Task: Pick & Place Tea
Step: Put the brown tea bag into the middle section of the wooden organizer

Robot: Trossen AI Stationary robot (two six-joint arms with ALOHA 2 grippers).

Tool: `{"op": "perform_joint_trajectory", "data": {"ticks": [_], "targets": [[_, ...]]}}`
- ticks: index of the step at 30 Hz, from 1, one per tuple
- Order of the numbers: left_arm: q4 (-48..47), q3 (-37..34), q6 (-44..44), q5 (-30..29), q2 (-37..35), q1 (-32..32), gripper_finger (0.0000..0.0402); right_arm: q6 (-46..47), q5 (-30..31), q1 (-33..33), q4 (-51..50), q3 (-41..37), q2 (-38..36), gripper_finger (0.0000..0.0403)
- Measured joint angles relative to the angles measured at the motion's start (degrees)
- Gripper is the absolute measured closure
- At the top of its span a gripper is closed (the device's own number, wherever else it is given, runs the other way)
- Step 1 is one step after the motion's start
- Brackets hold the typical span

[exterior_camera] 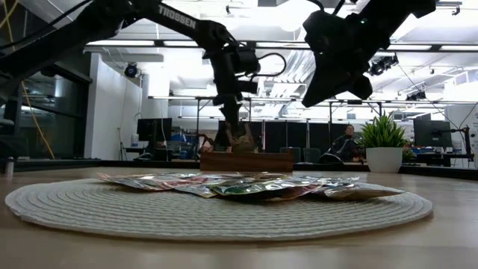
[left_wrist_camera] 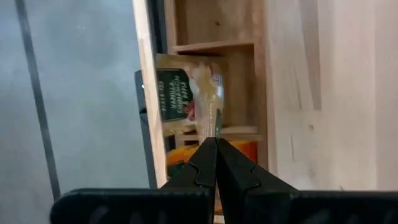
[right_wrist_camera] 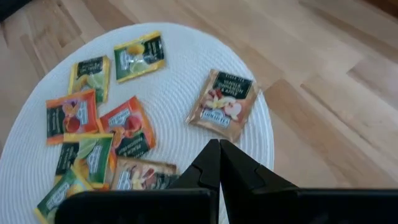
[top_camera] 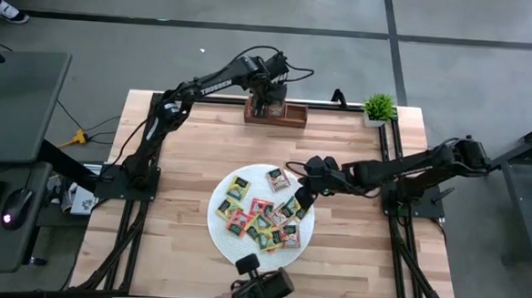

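Note:
Several tea packets (top_camera: 262,217) in red, orange, yellow and green lie flat on a round white woven mat (top_camera: 243,246) near the table's middle. A brown wooden tray (top_camera: 292,119) stands at the far edge. My left gripper (top_camera: 266,103) is over the tray, shut on a pale tea packet (left_wrist_camera: 186,93) with a dark green label. An orange packet (left_wrist_camera: 244,149) lies in the tray. My right gripper (top_camera: 305,195) hovers shut above the mat's right part, close to a tan packet (right_wrist_camera: 224,102), touching nothing. My left gripper pinches the pale packet by one edge (left_wrist_camera: 212,127) between its two fingers. The fingers (left_wrist_camera: 205,163) come from above, slanting down. The packet hangs below them at a tray compartment (left_wrist_camera: 239,81); whether it touches the wood I cannot tell.
A small potted plant (top_camera: 378,107) stands at the far right corner, right of the tray. A dark camera mount (top_camera: 260,290) sits at the near edge. Bare wood lies left and right of the mat (exterior_camera: 224,213).

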Motion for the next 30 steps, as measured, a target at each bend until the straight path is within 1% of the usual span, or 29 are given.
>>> {"op": "perform_joint_trajectory", "data": {"ticks": [3,8,30], "targets": [[1.9,0.2,-0.2,0.2,0.6,0.0,0.0401,1.1,0.5,0.9,-0.8,0.0,0.0,0.0403],[1.5,0.1,-0.1,0.7,0.9,-0.1,0.0401,1.7,1.4,1.8,-1.0,0.0,0.0,0.0403],[2.6,0.1,0.3,0.8,0.9,-0.1,0.0401,2.1,1.6,1.8,-1.7,0.0,0.0,0.0403]]}}
